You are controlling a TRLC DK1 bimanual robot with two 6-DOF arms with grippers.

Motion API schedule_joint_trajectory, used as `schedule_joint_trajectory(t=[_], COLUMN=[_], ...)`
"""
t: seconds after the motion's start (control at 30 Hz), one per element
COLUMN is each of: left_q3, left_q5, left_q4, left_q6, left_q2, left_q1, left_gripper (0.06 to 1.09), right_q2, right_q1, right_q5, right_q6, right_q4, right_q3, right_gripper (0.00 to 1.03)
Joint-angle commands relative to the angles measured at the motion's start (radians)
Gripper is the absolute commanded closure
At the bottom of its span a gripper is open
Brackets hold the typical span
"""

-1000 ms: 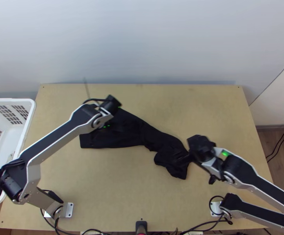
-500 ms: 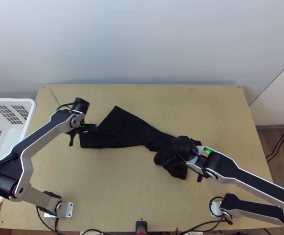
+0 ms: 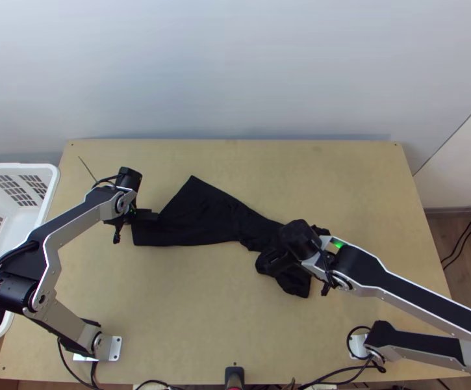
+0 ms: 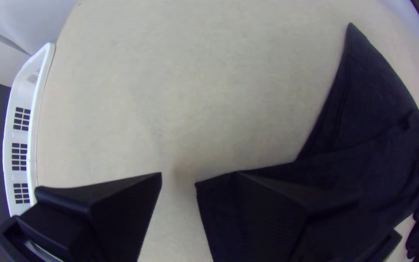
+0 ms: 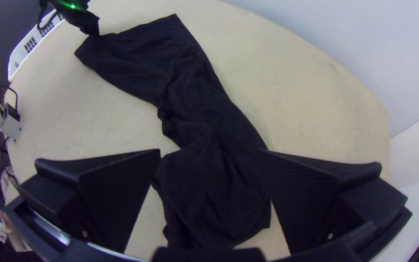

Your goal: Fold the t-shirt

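While the black fabric t-shirt lies bunched across mid-frame, folding looks barely begun; spreading and squaring remain. Left gripper and right gripper have open jaws.

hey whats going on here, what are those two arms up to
Two robot arms are working at folding a black t-shirt on a wooden table. The left gripper is open at a corner of the shirt's flatter, wider end; the right gripper is open over the rumpled other end. Neither seems to grip the cloth, and it isn't neatly folded yet. A white basket stands at the left.
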Motion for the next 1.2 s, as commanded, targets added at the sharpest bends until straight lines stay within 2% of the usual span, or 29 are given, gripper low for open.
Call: schedule_joint_trajectory(t=[0.0, 0.07, 0.13, 0.5, 0.53, 0.6, 0.63, 0.8, 1.1, 1.17], left_q3=[-0.011, -0.010, -0.010, -0.019, -0.019, -0.022, -0.027, -0.045, -0.043, -0.043], left_q5=[0.035, 0.047, 0.046, 0.047, 0.046, 0.044, 0.041, 0.036, 0.035, 0.035], left_q4=[0.049, 0.049, 0.046, -0.015, -0.015, -0.032, -0.035, -0.041, -0.029, -0.027], left_q6=[0.002, 0.013, 0.022, 0.025, 0.024, 0.018, 0.016, 0.005, -0.002, 0.001], left_q2=[-0.003, -0.008, -0.012, -0.080, -0.083, -0.086, -0.086, -0.071, -0.009, 0.005], left_q1=[0.001, -0.005, -0.013, -0.027, -0.022, -0.019, -0.018, -0.015, -0.008, -0.011], left_gripper=[0.72, 0.91, 1.04, 1.05, 1.00, 0.70, 0.60, 0.44, 0.42, 0.48], right_q2=[0.024, 0.031, 0.038, 0.046, 0.046, 0.046, 0.046, 0.040, 0.038, 0.041], right_q1=[-0.022, -0.031, -0.039, -0.046, -0.046, -0.046, -0.046, -0.043, -0.043, -0.043], right_q5=[0.005, 0.005, 0.005, 0.004, 0.005, 0.004, 0.004, 0.004, 0.004, 0.004], right_q6=[-0.003, -0.007, -0.013, -0.012, -0.012, -0.010, -0.009, -0.009, -0.012, -0.012], right_q4=[0.002, 0.002, 0.005, 0.017, 0.017, 0.018, 0.018, 0.018, 0.011, 0.009], right_q3=[0.011, 0.016, 0.019, 0.019, 0.017, 0.016, 0.016, 0.010, 0.016, 0.017], right_gripper=[0.11, 0.11, 0.11, 0.11, 0.11, 0.11, 0.11, 0.11, 0.11, 0.11])
